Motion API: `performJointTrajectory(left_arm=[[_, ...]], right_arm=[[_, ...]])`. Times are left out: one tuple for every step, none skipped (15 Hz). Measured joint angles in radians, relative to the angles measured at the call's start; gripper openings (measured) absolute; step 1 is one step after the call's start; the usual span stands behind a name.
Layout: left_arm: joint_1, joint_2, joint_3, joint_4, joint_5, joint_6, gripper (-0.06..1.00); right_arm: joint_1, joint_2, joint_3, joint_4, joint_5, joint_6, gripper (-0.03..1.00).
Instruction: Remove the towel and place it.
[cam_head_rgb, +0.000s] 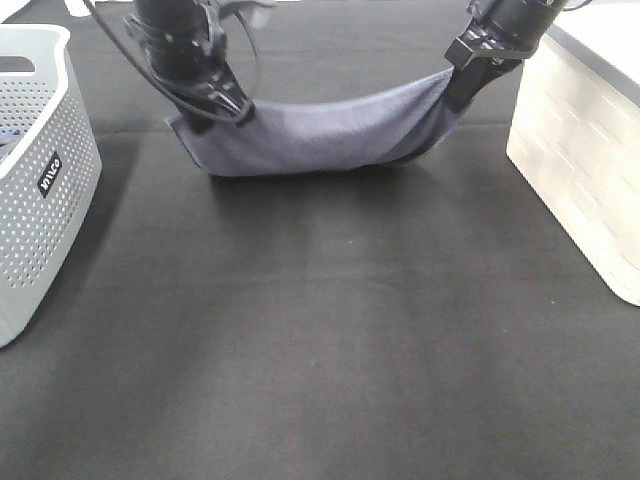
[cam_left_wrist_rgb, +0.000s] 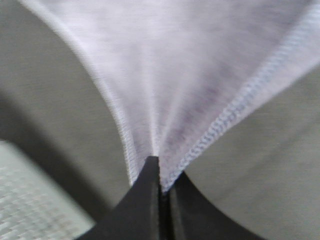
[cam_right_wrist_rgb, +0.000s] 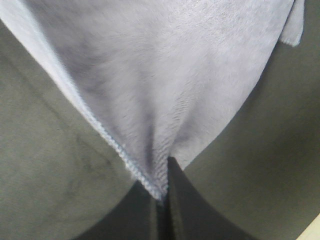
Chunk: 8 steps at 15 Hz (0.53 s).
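Slate-blue towel (cam_head_rgb: 330, 135) sags, hem stitched; left pincer (cam_head_rgb: 235, 108), right pincer (cam_head_rgb: 458, 90) grip corners.

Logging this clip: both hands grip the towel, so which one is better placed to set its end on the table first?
Left, probably. The left hand holds its towel corner lower, with the cloth below it sagging nearly to the black table; the right hand holds higher.

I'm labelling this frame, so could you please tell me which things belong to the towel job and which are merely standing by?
In the job: the towel, slung between the left gripper and the right gripper, both shut on it.
Standing by: the grey perforated basket, the cream crate, the black table cover.
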Motion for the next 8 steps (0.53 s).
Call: performJointTrajectory(left_arm=[[0.0, 0.003, 0.017, -0.026, 0.001, 0.001, 0.0], [0.0, 0.005, 0.042, -0.042, 0.002, 0.001, 0.0], [0.0, 0.003, 0.078, -0.046, 0.002, 0.001, 0.0], [0.0, -0.009, 0.118, -0.052, 0.003, 0.001, 0.0], [0.0, -0.025, 0.155, -0.057, 0.005, 0.001, 0.0], [0.0, -0.039, 0.177, -0.07, 0.006, 0.001, 0.0], [0.0, -0.045, 0.188, -0.083, 0.006, 0.001, 0.0], [-0.003, -0.054, 0.211, -0.116, 0.007, 0.001, 0.0]], right_arm=[[0.0, 0.0, 0.0, 0.0, 0.0, 0.026, 0.0], [0.0, 0.0, 0.002, 0.0, 0.0, 0.049, 0.0], [0.0, -0.002, 0.016, 0.005, 0.0, 0.055, 0.0], [0.0, -0.011, 0.048, 0.007, -0.002, 0.057, 0.0], [0.002, -0.022, 0.101, 0.007, -0.002, 0.058, 0.0], [0.006, -0.032, 0.149, 0.006, 0.0, 0.058, 0.0], [0.008, -0.036, 0.167, 0.002, 0.0, 0.058, 0.0], [0.021, -0.055, 0.201, -0.002, 0.003, 0.076, 0.0]])
